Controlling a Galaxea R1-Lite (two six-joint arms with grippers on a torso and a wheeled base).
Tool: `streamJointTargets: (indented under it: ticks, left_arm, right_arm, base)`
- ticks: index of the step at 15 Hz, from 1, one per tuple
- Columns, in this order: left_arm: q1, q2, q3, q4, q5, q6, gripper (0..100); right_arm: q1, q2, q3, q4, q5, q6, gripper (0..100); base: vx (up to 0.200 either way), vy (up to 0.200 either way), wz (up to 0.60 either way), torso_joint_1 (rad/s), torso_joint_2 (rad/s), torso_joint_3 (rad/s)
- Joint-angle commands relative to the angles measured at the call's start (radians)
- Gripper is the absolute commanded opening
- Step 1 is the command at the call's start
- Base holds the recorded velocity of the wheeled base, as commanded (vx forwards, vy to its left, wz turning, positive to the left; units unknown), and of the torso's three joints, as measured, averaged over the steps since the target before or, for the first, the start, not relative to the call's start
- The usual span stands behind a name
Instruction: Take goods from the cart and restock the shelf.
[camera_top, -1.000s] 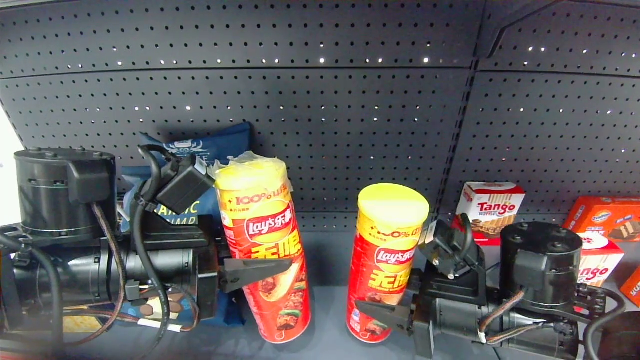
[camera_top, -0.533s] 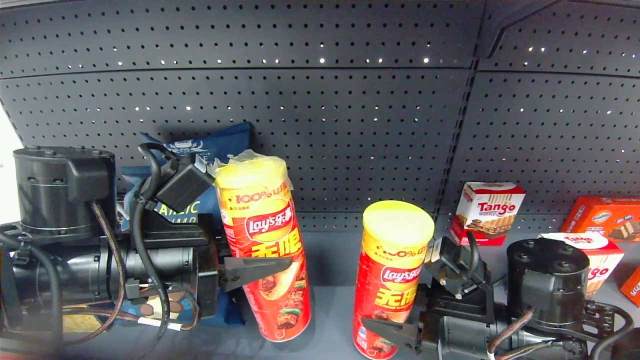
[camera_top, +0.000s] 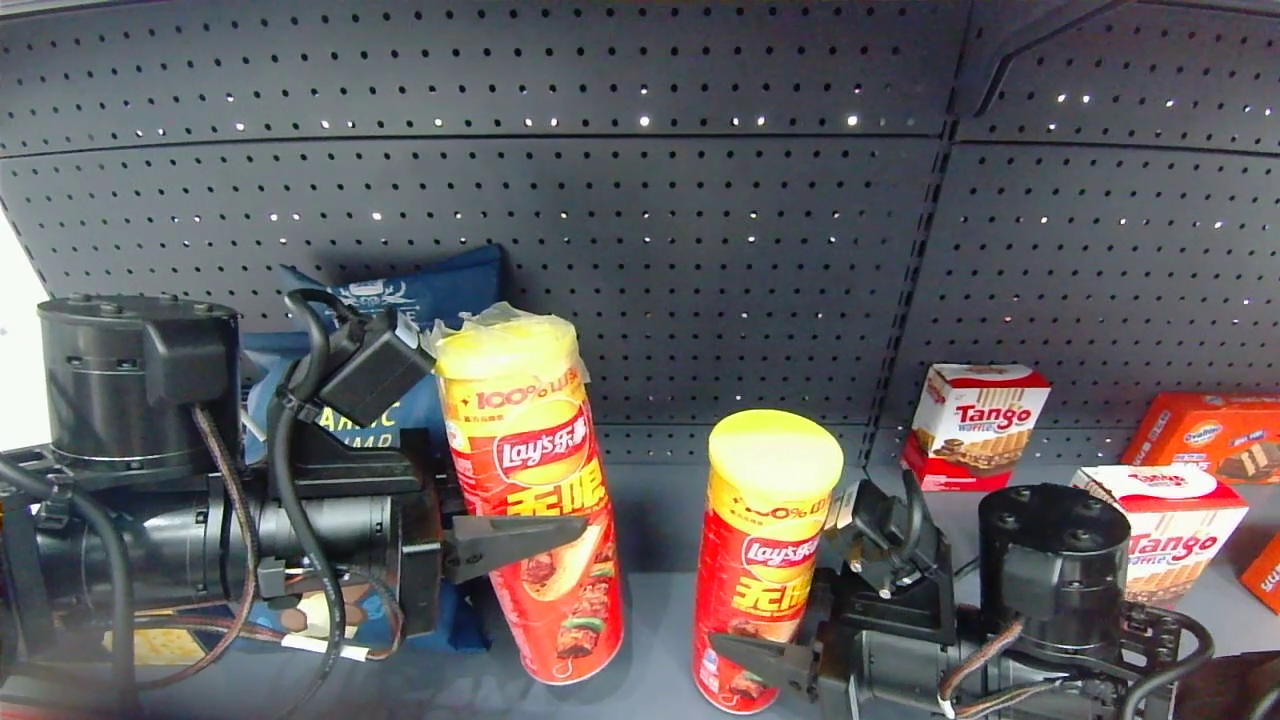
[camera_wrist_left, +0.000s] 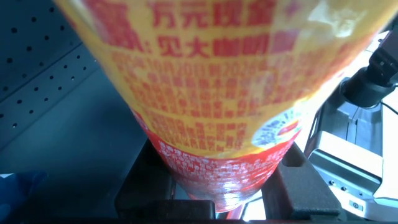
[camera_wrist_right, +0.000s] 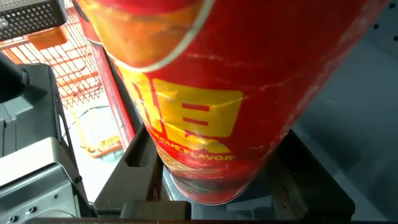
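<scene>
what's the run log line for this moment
left hand: shut on left can | right hand: shut on right can | left can: tilted, over shelf | right can: near upright, over shelf

Head cam fwd at shelf (camera_top: 655, 545), wrist cams close-up — cans (camera_top: 530, 470) shared

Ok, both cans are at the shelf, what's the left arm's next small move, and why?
Probably tip the left can upright before releasing: it leans in the left gripper, base near the shelf deck, so opening now could let it topple toward the blue bag.
</scene>
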Motion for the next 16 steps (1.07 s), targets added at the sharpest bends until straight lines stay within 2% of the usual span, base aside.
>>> streamJointTargets:
  ticks: [1, 6, 7, 13, 16]
  left_arm:
    - [0.001, 0.002, 0.001, 0.0, 0.0, 0.0, 0]
    - [-0.001, 0.012, 0.004, -0.002, -0.002, 0.003, 0]
    - [-0.001, 0.012, 0.004, -0.002, -0.002, 0.003, 0]
    - [-0.001, 0.008, 0.006, -0.002, -0.002, 0.003, 0]
    - [-0.001, 0.005, 0.006, 0.0, 0.0, 0.003, 0]
  right_arm:
    - [-0.001, 0.028, -0.008, 0.0, 0.001, -0.001, 0]
    - [-0.005, 0.091, -0.005, -0.074, 0.001, -0.004, 0]
    - [-0.005, 0.097, -0.005, -0.08, 0.001, -0.005, 100]
    - [-0.005, 0.074, 0.006, -0.086, -0.033, -0.005, 100]
    - [-0.008, -0.004, 0.075, -0.085, -0.035, -0.005, 100]
  base:
    - [0.0, 0.0, 0.0, 0.0, 0.0, 0.0]
    - [0.0, 0.0, 0.0, 0.0, 0.0, 0.0]
    - [0.0, 0.0, 0.0, 0.0, 0.0, 0.0]
    - [0.0, 0.0, 0.0, 0.0, 0.0, 0.0]
    - [0.0, 0.0, 0.0, 0.0, 0.0, 0.0]
